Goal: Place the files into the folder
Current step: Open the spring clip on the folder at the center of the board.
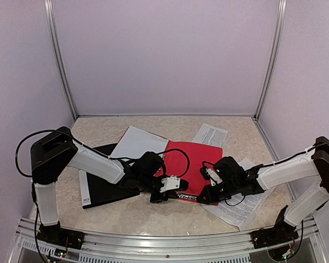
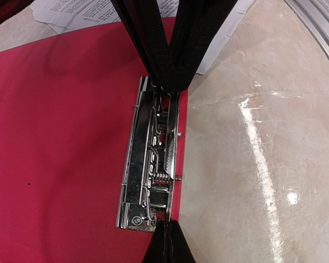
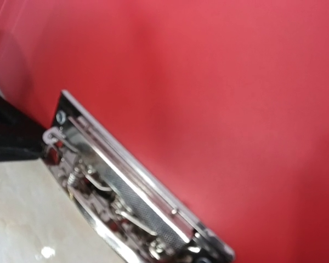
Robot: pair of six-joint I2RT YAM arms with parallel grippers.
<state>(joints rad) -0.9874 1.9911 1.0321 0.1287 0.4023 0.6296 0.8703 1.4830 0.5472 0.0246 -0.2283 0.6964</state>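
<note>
The folder (image 1: 193, 158) lies open at mid-table, red inside, with a metal clip (image 2: 152, 164) along its near edge. My left gripper (image 1: 172, 192) is shut, its tips (image 2: 168, 226) resting on one end of the clip. My right gripper (image 1: 205, 196) comes in from the right, and its black fingers (image 2: 153, 49) close in a V on the clip's other end. The right wrist view shows the clip (image 3: 131, 203) and red cover, not its own fingers. The files are loose white sheets: a nearly blank sheet (image 1: 134, 142), a printed sheet (image 1: 210, 133) behind the folder, and another printed sheet (image 1: 242, 207) under my right arm.
A black flat cover (image 1: 107, 183) with a white strip lies left of the red panel, under my left arm. The marbled table (image 2: 252, 164) is bare beside the clip. Lilac walls with metal posts close the back and sides. A metal rail (image 1: 153, 241) runs along the near edge.
</note>
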